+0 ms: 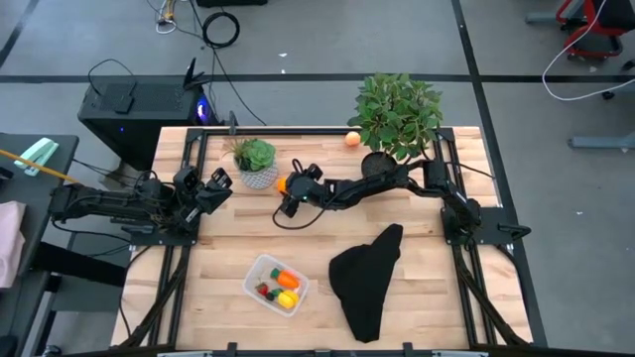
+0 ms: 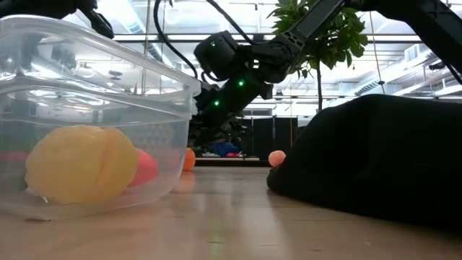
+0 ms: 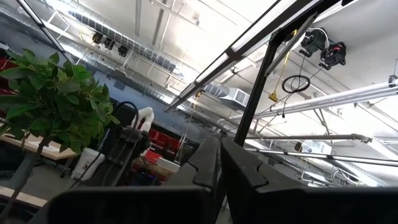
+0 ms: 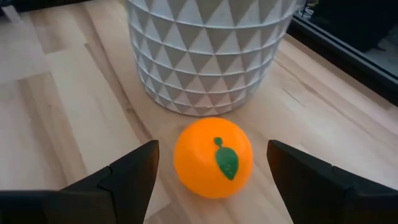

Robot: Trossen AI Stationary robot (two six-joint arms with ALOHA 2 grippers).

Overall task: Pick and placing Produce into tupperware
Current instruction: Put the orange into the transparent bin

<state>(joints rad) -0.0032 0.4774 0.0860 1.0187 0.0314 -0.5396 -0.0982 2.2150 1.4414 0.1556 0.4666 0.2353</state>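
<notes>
Tupperware (image 1: 260, 270) sits near the front of the tabletop (image 1: 228, 243), left of centre, clear and shallow, holding several toy produce pieces (image 1: 283, 288): yellow, orange, red. In the low view its wall (image 2: 108, 108) fills the left, with a yellow piece (image 2: 81, 165) and a red one (image 2: 146, 167) behind the plastic. Black cloth (image 1: 367, 278) lies crumpled just right of it. Further back, right pincer (image 1: 290, 193) is spread wide, fingers (image 4: 121, 177) on either side of an orange toy fruit (image 4: 213, 157) with a green leaf mark, not touching it. Fruit rests on the wood just beside a white faceted pot (image 4: 208, 50) holding a small green plant (image 1: 254, 156). Left pincer (image 1: 220, 183) waits at the left edge, pressed together, raised and pointing up. Another orange piece (image 1: 352, 139) lies at the far edge next to a big leafy plant (image 1: 399, 111).
</notes>
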